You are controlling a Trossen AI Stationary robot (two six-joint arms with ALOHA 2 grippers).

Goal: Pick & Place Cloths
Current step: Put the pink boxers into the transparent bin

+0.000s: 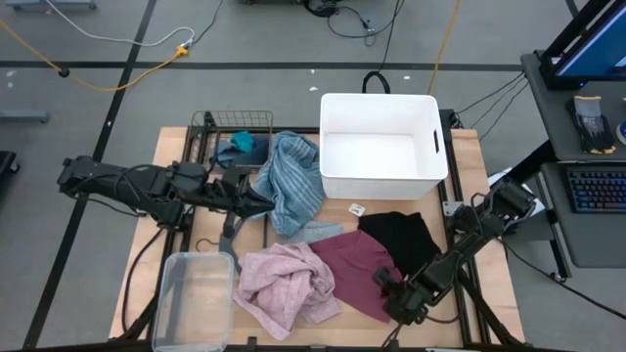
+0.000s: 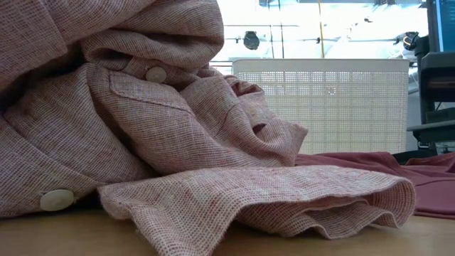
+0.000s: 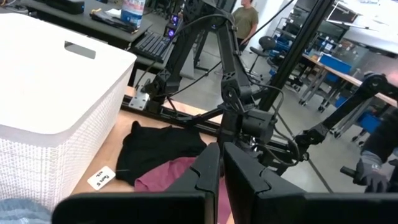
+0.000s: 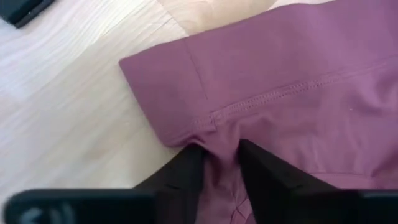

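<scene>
My right gripper (image 1: 388, 284) (image 4: 221, 163) is low over the near right part of the table, closing on the maroon cloth (image 1: 357, 266). The pink cloth (image 1: 284, 284) (image 2: 142, 121) lies bunched beside the maroon one, and the black shorts (image 1: 403, 238) (image 3: 155, 148) lie flat behind it. My left gripper (image 1: 262, 202) (image 3: 221, 168) is shut, level, well above the left edge of the blue-striped towel (image 1: 293, 181), which is heaped on the table. A teal piece (image 1: 240, 147) lies in the wire basket. My right gripper has a raised fold of the maroon cloth (image 4: 219, 144) between its two fingers (image 4: 186, 171), just beside a stitched seam and a short sleeve (image 4: 165, 78). It comes from above, slanting. The cloth still lies spread on the table. My left gripper does not touch the towel.
A white bin (image 1: 381, 147) (image 2: 320, 107) stands at the far middle of the table. A clear plastic tub (image 1: 194, 298) sits at the near left corner. A grey hanger (image 1: 230, 233) lies under my left arm, and a wire basket (image 1: 230, 125) stands far left. A small tag (image 1: 357, 208) lies by the bin.
</scene>
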